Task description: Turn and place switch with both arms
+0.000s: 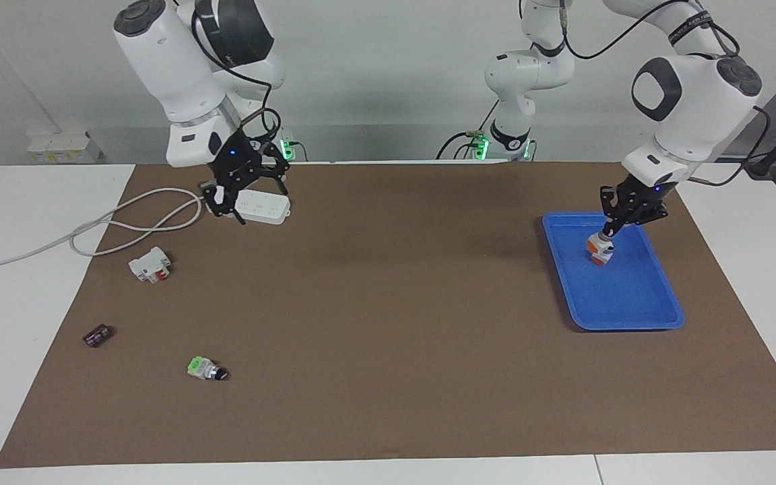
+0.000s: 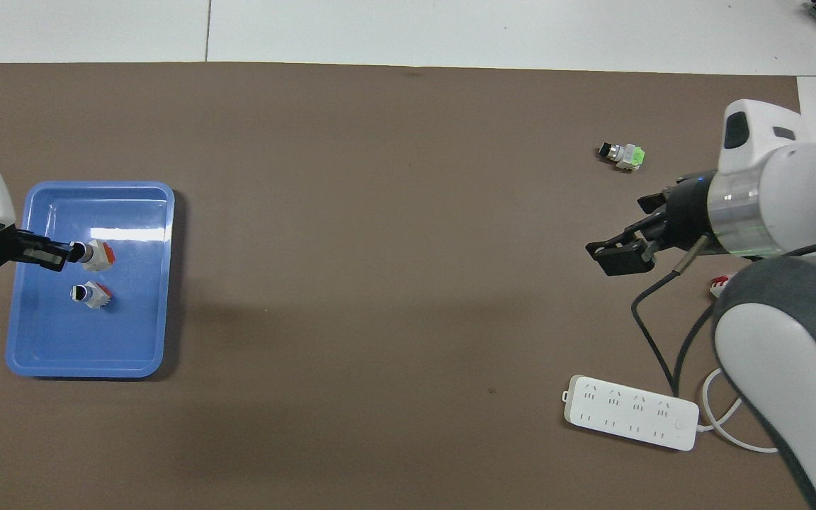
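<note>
The switch (image 1: 600, 248) has an orange square end, a silvery-white middle and a black knob. It hangs orange end down over the blue tray (image 1: 637, 306) at the left arm's end of the table. My left gripper (image 1: 607, 232) is shut on its knob, and it hangs well clear of the tray floor. The overhead view shows the switch (image 2: 98, 255) at the left gripper (image 2: 62, 256), over the tray (image 2: 132, 340), with a second, similar switch beside it in the tray. My right gripper (image 1: 245, 194) is open and empty over the bare mat, well away from the white power strip (image 1: 263, 206); it also shows in the overhead view (image 2: 627, 237).
A white-and-red breaker block (image 1: 150, 264), a small dark cylinder (image 1: 97, 335) and a green-ended switch (image 1: 205, 368) lie at the right arm's end. The power strip's white cable (image 1: 125, 222) loops off the mat there. The green-ended switch (image 2: 624, 154) and the power strip (image 2: 631, 412) also show from overhead.
</note>
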You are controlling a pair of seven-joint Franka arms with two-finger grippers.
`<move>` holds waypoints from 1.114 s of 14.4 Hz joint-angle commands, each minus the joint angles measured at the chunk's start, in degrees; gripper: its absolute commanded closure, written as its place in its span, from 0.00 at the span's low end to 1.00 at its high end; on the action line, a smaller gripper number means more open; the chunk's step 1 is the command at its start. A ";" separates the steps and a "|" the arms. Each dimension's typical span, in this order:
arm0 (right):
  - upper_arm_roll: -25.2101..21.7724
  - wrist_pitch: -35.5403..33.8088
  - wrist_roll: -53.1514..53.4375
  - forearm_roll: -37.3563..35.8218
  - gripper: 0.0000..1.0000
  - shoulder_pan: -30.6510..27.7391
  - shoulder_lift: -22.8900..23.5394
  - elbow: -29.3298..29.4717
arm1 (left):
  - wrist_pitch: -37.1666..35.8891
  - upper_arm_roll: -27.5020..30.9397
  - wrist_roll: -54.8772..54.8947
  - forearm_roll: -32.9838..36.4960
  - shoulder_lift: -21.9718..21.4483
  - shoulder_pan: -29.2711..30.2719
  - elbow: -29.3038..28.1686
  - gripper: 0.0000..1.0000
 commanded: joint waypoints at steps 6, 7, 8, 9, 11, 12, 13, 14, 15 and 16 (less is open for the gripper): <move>-18.39 -0.49 8.71 -1.92 0.00 7.42 -0.84 0.13 | 11.06 -0.68 0.39 4.55 3.75 8.38 -4.86 1.00; -19.10 -0.49 11.62 -3.32 0.00 7.50 -0.93 0.21 | 11.78 -0.68 0.39 4.56 3.76 9.01 -5.04 1.00; -19.37 -0.58 14.17 -4.81 0.00 7.59 -0.93 0.91 | 12.57 -0.68 0.39 4.64 4.02 9.97 -5.04 1.00; -19.28 -0.76 17.16 -6.83 0.00 7.68 -0.93 2.14 | 13.36 -0.68 0.39 4.64 4.19 10.76 -5.04 1.00; -18.32 -1.37 24.79 -12.97 0.00 7.94 -0.84 4.42 | 14.42 -0.68 0.30 4.64 4.72 12.26 -6.18 1.00; -18.31 -3.03 28.75 -14.92 0.00 9.42 -0.67 5.30 | 14.25 -0.68 -0.22 4.64 4.37 12.35 -7.05 1.00; -18.23 -5.57 31.40 -16.16 0.00 10.05 -0.41 6.97 | 14.60 -0.68 -0.84 4.64 4.02 12.09 -8.46 1.00; -18.14 -8.29 32.73 -17.73 0.00 10.14 0.29 8.90 | 14.95 -0.68 -1.89 4.64 3.85 12.09 -9.25 1.00; -17.53 -10.66 33.00 -18.53 0.00 9.97 1.43 11.00 | 15.21 -0.68 -2.07 4.64 3.76 12.17 -10.57 1.00; -16.30 -12.52 33.09 -18.71 0.00 9.44 2.22 12.85 | 15.74 -0.68 -2.25 4.64 3.76 12.18 -11.45 1.00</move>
